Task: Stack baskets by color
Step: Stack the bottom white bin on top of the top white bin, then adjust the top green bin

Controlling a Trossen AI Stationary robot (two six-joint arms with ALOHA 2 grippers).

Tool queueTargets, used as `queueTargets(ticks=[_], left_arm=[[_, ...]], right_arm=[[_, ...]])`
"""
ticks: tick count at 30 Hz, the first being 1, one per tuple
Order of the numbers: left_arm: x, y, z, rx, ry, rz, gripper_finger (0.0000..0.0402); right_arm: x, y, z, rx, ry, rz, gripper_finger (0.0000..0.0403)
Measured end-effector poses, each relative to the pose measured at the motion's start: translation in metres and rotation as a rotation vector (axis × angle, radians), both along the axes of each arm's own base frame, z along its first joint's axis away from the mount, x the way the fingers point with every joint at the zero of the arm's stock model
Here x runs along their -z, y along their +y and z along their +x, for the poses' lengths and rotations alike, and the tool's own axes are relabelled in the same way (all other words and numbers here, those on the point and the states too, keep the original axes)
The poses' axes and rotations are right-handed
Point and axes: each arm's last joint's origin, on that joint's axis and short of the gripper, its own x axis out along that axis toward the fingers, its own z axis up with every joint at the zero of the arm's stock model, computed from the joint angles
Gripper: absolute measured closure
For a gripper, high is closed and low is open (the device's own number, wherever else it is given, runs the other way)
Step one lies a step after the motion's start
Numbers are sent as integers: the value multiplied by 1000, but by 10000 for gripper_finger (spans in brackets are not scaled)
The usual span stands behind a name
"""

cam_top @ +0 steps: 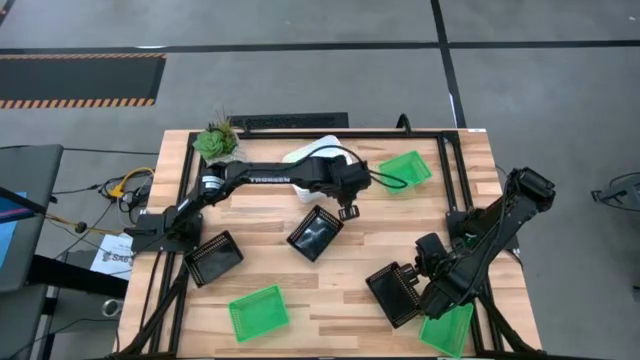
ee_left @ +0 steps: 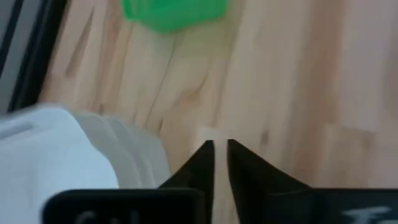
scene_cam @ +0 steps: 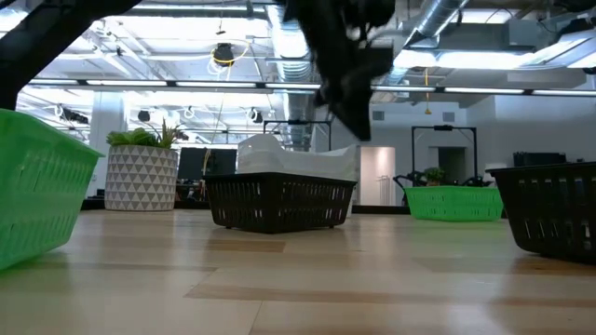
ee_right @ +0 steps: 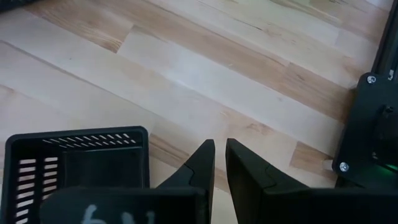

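Nearest to me, at the front edge of the tabletop, lie two green baskets: one front and left of the middle, one at the front right corner, partly under my right arm. They are well apart, so the green pile is not started.

My right gripper waits just beside a black basket at the front right. Its fingers are slightly apart and hold nothing. I think it rests there to stay out of the way.

Another black basket sits on the left side, and a third black basket lies in the middle, tilted to the tabletop's edges. The three are apart, so the black pile is not started either.

My left gripper hangs over the middle, just past that middle black basket. Its fingers are nearly together with only a thin gap, and they grasp nothing.

Just behind it is the white stack. The white baskets sit one inside another there, which is why they look like one thick basket.

Farthest away, the third green basket lies at the back right, and the plant stands at the back left corner.
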Motion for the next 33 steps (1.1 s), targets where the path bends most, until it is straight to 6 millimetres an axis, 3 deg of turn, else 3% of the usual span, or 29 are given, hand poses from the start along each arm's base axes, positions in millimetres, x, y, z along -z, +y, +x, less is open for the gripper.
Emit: queueTargets(ticks=[3,9,15,21,27,33], left_arm=[[23,18,-5,-55,35,-20,397],[51,52,-18,-136,67,-73,397],[53,78,-27,-265,78,-4,400],[53,82,-29,-269,78,-9,401],[33,71,-21,-181,16,-97,401],[-11,54,-30,-74,-22,-138,401]], right_arm=[[0,0,0,0,0,0,340],[0,0,0,3,-1,3,340],[0,-1,1,8,-1,4,340],[0,-5,5,27,-16,-10,340],[-1,-21,19,79,-22,-40,340],[-2,-49,38,94,-10,-119,340]])
